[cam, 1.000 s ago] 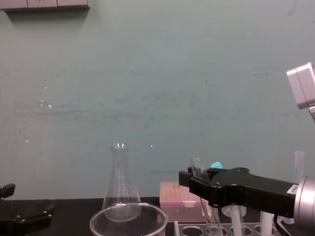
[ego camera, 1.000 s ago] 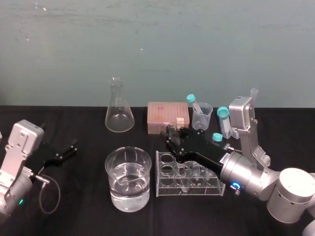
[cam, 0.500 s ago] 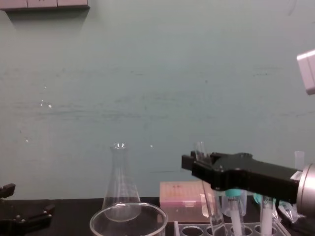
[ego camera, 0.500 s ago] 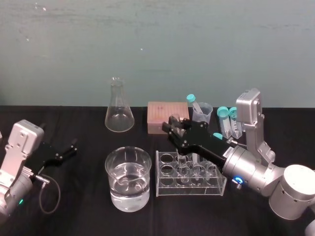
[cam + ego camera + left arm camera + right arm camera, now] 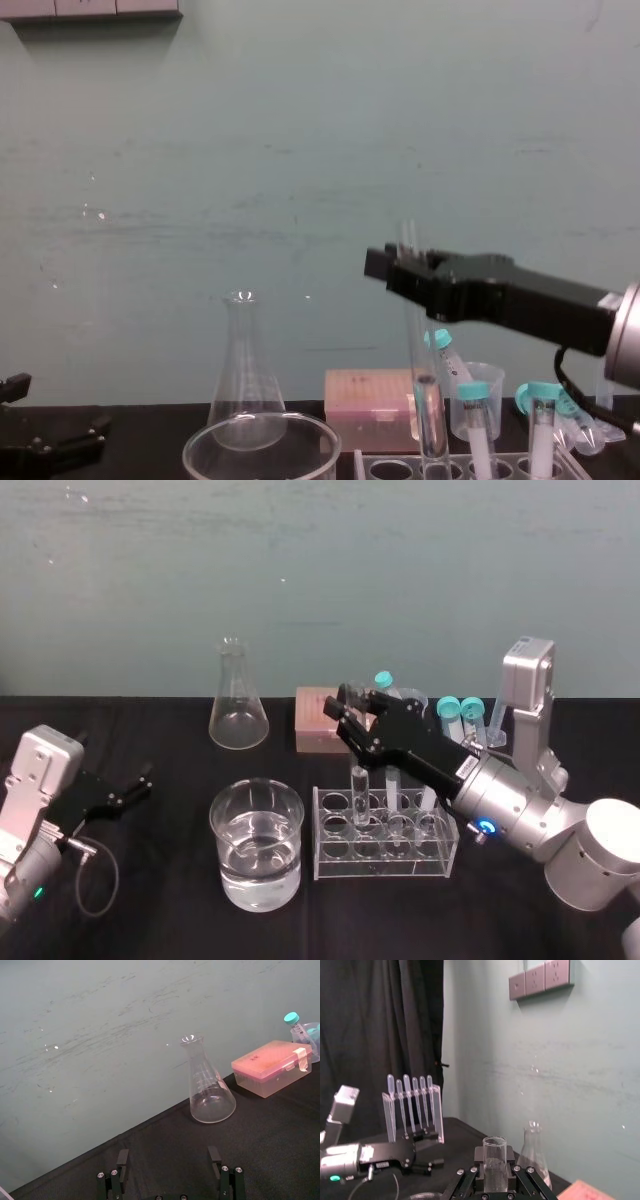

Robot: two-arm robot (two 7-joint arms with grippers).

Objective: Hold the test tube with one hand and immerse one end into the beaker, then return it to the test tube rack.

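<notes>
Right gripper (image 5: pixel 352 720): I find it closed on the test tube (image 5: pixel 357 795), clamped near the tube's open top. In the right wrist view, the fingers (image 5: pixel 470 1180) press on either side of the glass.

Test tube: upright with a slight lean, above the back row of the test tube rack (image 5: pixel 330 860) towards its left end. In the chest view its round bottom (image 5: pixel 434 455) sits level with the rack's top. I cannot tell whether it has cleared the hole.

Beaker (image 5: pixel 216 815): on the table just left of the rack, partly filled with clear liquid. It is apart from the tube.

Left gripper (image 5: pixel 148 778): low at the table's left side, fingers spread apart and holding nothing.
</notes>
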